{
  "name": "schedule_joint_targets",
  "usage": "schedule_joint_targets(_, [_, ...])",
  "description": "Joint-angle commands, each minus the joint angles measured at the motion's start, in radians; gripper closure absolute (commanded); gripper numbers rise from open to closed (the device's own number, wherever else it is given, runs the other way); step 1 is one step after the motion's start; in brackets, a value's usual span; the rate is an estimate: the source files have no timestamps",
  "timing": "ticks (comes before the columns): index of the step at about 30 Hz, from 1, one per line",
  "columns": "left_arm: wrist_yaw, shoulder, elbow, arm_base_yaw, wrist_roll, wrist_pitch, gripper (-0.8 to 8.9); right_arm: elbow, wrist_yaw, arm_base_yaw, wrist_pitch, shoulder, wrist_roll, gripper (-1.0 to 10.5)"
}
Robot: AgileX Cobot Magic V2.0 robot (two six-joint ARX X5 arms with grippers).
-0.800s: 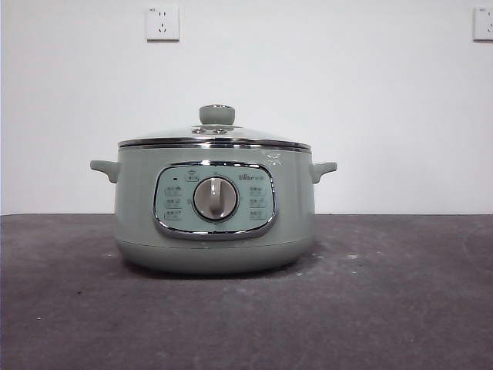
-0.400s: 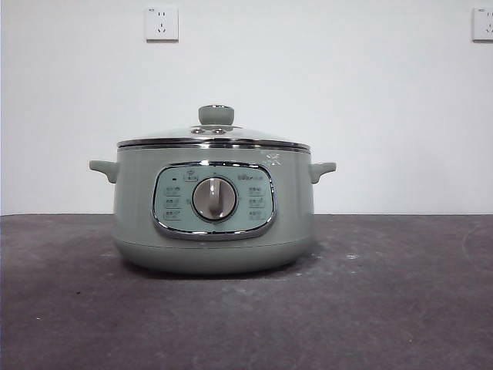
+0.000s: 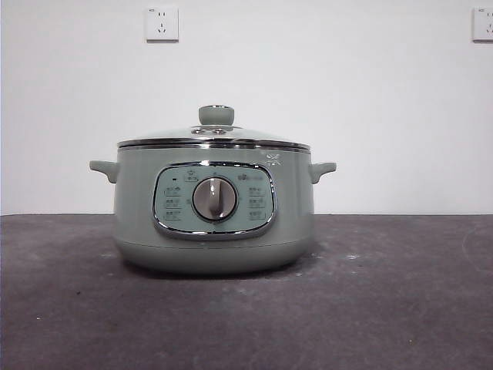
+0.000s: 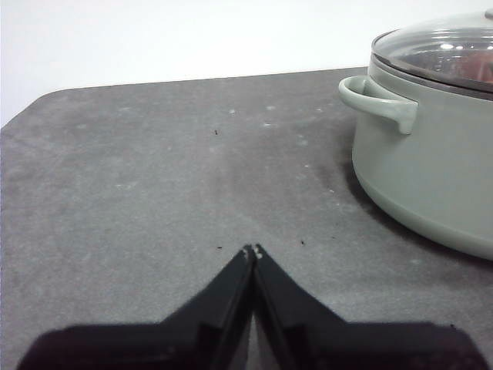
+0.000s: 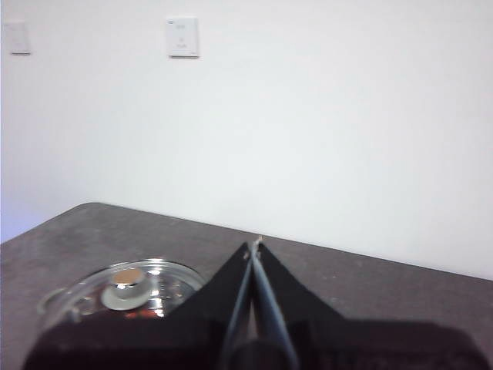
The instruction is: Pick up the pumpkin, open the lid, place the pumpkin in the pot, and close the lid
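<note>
Lid [image 3: 213, 136] sits closed on the pot [image 3: 213, 208] mid-tabletop [image 3: 400, 308]; an orange-red glimpse through the glass suggests the pumpkin [image 5: 139, 314] inside. Left pincer [image 4: 252, 251] and right pincer [image 5: 255, 245] are clenched, empty. Task looks complete.

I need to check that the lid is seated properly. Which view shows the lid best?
The front view: the lid appears whole, side-on, level on the pot, knob upright. The left wrist view shows only part of its glass dome and rim at the picture's edge. The right wrist view looks down on it, partly hidden by the right gripper.
</note>
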Motion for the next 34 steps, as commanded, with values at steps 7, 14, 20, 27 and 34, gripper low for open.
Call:
schedule_joint_targets(7, [-0.001, -0.003, -0.015, 0.003, -0.01, -0.002, 8.17, -0.57, 0.01, -0.028, 0.377, -0.269, 0.07, 9.5])
schedule_joint_targets(14, [-0.001, -0.003, -0.015, 0.003, -0.01, -0.002, 8.17, -0.829, 0.063, -0.028, 0.434, -0.405, 0.107, 9.5])
schedule_joint_targets(20, [-0.001, -0.003, -0.015, 0.003, -0.01, -0.002, 8.17, -0.968, 0.063, -0.028, 0.433, -0.48, 0.107, 9.5])
schedule_joint_targets(27, [-0.001, -0.003, -0.015, 0.003, -0.01, -0.002, 8.17, -1.061, 0.062, -0.028, 0.433, -0.51, 0.13, 9.5])
schedule_joint_targets(34, [-0.001, -0.003, -0.015, 0.003, -0.01, -0.002, 8.17, -1.082, 0.06, -0.028, 0.375, -0.51, 0.127, 9.5])
